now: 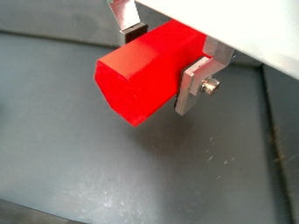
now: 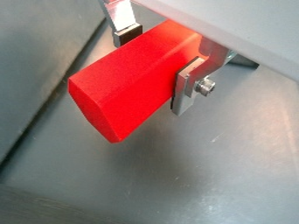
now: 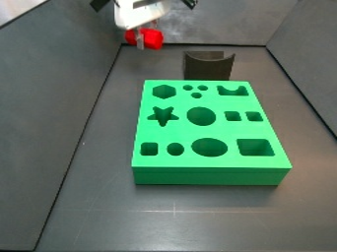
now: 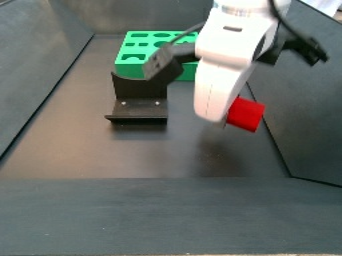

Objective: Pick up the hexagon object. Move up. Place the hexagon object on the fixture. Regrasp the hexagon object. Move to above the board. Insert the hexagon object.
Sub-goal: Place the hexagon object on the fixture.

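Observation:
The red hexagon object (image 1: 140, 74) sits clamped between the silver fingers of my gripper (image 1: 163, 61), which is shut on it; both wrist views show this, with the peg (image 2: 122, 87) sticking out sideways past the pads. In a side view the gripper (image 3: 145, 32) hangs above the grey floor with the peg (image 3: 149, 39), to the left of the dark fixture (image 3: 208, 65). The green board (image 3: 208, 133) lies in front of the fixture. From the opposite side, the gripper (image 4: 238, 108) carries the peg (image 4: 247, 114) to the right of the fixture (image 4: 138, 100), with the board (image 4: 144, 50) behind.
Grey walls enclose the floor (image 3: 79, 187) on both sides. A floor seam (image 1: 271, 131) runs along each wall. The arm's white body (image 4: 234, 50) hides part of the board.

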